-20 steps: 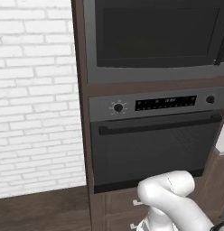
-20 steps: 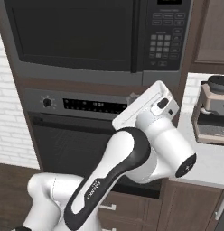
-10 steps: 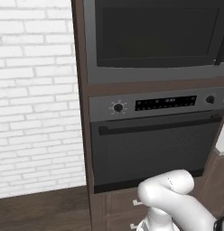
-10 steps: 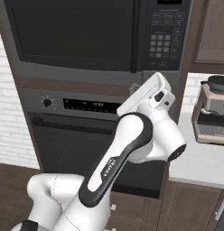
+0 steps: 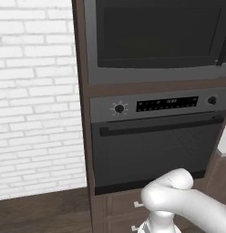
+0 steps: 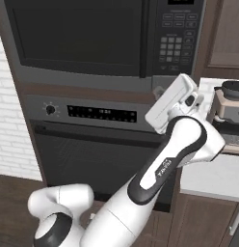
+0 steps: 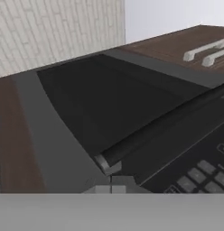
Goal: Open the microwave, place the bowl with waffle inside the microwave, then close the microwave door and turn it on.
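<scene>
The microwave [image 6: 83, 43] is built in above the oven, and the microwave door [image 5: 156, 36] stands closed, black glass in a grey frame. Its dark vertical handle [image 6: 144, 38] runs beside the keypad [image 6: 173, 46]. My gripper [image 6: 157, 90] is shut with nothing in it, just below the handle's lower end at the microwave's bottom edge. In the hand view the handle [image 7: 163, 128] crosses as a dark bar, its end close above my gripper [image 7: 110, 188], with keypad buttons [image 7: 195, 173] to the right. The bowl with waffle is out of view.
The oven [image 6: 92, 144] with knobs, a display and a bar handle [image 5: 160, 125] sits under the microwave. A white brick wall [image 5: 37, 91] lies to the left. A coffee machine [image 6: 230, 108] stands on the pale counter [image 6: 213, 178] to the right.
My hand has risen and swung right, up to the microwave's lower edge near the handle's end. The jaws closed the last bit.
</scene>
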Controlling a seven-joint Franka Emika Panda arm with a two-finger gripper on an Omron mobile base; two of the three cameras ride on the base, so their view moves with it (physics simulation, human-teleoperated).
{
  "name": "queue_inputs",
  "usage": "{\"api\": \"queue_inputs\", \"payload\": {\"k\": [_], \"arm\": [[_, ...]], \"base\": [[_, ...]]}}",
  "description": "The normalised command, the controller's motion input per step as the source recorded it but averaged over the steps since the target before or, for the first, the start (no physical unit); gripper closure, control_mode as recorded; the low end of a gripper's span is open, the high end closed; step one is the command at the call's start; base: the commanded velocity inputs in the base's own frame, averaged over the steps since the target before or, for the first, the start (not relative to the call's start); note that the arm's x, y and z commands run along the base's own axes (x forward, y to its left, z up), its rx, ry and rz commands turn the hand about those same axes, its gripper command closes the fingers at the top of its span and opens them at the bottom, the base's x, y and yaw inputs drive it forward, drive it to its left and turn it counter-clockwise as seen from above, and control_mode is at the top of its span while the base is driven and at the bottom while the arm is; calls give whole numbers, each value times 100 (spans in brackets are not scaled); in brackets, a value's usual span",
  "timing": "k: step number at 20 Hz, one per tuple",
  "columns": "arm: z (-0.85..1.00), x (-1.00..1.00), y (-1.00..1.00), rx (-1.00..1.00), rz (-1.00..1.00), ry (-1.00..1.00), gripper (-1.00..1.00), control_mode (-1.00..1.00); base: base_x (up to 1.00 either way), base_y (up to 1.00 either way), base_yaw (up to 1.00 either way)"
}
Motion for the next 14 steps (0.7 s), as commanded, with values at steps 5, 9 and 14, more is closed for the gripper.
{"api": "queue_inputs", "payload": {"k": [5,9,14], "arm": [[1,56,-7,-23,-2,-9,100,-100],[3,19,-31,-29,-15,-21,100,-100],[5,8,-38,-32,-28,-28,100,-100]], "base": [[0,0,0],[0,0,0],[0,0,0]]}}
